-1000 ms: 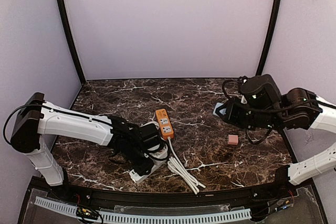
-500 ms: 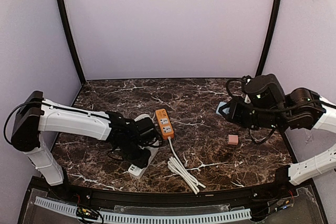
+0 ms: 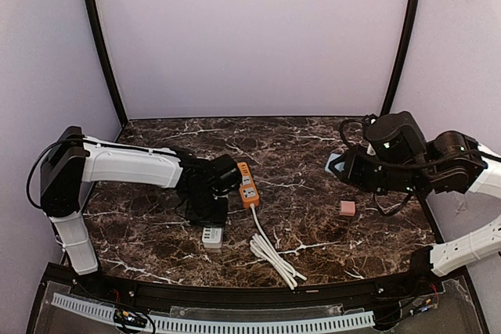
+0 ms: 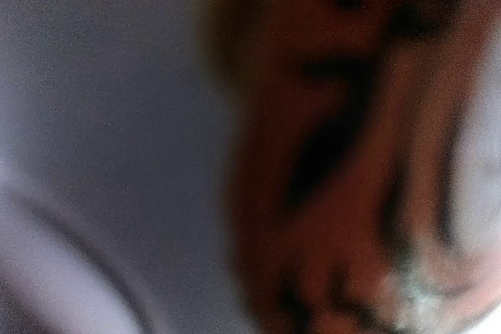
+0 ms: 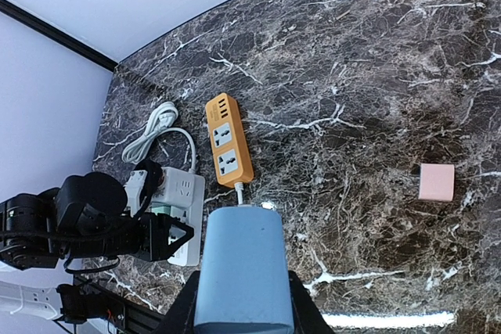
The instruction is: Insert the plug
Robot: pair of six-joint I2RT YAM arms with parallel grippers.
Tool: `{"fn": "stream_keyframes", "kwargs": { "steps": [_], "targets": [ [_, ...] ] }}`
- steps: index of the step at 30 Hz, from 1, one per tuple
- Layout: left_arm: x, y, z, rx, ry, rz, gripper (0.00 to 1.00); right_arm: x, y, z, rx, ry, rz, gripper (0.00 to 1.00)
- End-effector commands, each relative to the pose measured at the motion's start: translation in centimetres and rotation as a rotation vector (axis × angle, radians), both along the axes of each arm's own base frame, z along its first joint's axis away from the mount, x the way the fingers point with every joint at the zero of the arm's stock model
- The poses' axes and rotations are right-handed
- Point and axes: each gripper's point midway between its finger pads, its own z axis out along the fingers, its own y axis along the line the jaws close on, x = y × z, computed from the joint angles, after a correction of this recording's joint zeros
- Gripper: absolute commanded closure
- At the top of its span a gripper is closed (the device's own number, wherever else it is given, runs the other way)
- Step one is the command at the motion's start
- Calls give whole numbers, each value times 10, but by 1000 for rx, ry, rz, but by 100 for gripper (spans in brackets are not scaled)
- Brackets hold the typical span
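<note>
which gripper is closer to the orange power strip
Left. The left gripper is close beside the orange power strip, on its left; the right gripper hangs well off to its right.

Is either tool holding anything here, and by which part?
Yes: left tool sits over the white power strip, grip hidden; right tool holds a light blue block between its fingers.

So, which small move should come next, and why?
Probably open the left hand to let go of the white power strip. It already lies on the table near the orange power strip.
</note>
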Motion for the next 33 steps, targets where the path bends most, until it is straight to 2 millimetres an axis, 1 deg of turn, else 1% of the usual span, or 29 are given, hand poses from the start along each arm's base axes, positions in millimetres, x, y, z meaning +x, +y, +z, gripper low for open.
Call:
{"fn": "stream_keyframes", "kwargs": {
  "steps": [1, 4, 5, 6, 7, 8, 9, 10, 14, 16, 17, 18, 19, 20, 21, 22, 23, 24, 25, 28, 30, 33],
  "targets": [
    [-13, 7, -30, 59, 122, 106, 60, -3, -9, 7, 16, -6, -20, 100],
    [-11, 9, -24, 77, 119, 141, 46, -4, -13, 7, 12, -3, -27, 100],
    [-11, 8, -22, 75, 118, 143, 43, -4, -14, 7, 12, -2, -29, 100],
    [-11, 7, -20, 71, 117, 145, 37, -5, -15, 6, 12, -1, -29, 100],
    [-11, 7, -18, 68, 116, 144, 34, -5, -16, 6, 10, -1, -32, 100],
    [-11, 5, -16, 63, 116, 144, 28, -5, -16, 5, 8, 0, -32, 100],
    [-11, 5, -15, 62, 116, 144, 26, -5, -17, 5, 5, 1, -31, 100],
    [-11, 5, -13, 58, 114, 142, 20, -5, -17, 5, 4, 0, -30, 100],
    [-8, 3, -1, 44, 97, 132, 10, -7, -16, 5, -9, 4, -15, 100],
    [-7, 2, 10, 32, 83, 124, 6, -8, -14, 6, -15, 9, 1, 100],
    [-5, 1, 19, 21, 72, 121, 3, -9, -13, 6, -18, 12, 12, 100],
    [-4, 1, 24, 17, 59, 119, 2, -10, -11, 7, -19, 15, 24, 100],
    [-3, 2, 34, 5, 45, 117, 2, -11, -9, 7, -23, 19, 38, 100],
    [-1, 3, 40, 2, 30, 116, 1, -12, -7, 8, -24, 23, 53, 100],
    [0, 4, 51, -10, 9, 117, 1, -14, -5, 9, -27, 27, 68, 100],
    [0, 5, 55, -15, 1, 117, 1, -15, -4, 9, -30, 32, 80, 100],
    [1, 7, 65, -27, -21, 118, 1, -16, -2, 10, -29, 36, 92, 100],
    [1, 9, 70, -31, -31, 119, 1, -17, -1, 12, -28, 38, 106, 100],
    [1, 12, 80, -38, -50, 120, 1, -18, 1, 13, -28, 39, 119, 100],
    [2, 22, 98, -40, -95, 120, 1, -19, 9, 18, -32, 47, 171, 100],
    [2, 30, 116, -57, -139, 114, 1, -19, 16, 20, -37, 64, 210, 100],
    [3, 45, 132, -40, -201, 101, 1, -17, 29, 21, -39, 98, 263, 100]
  ]
}}
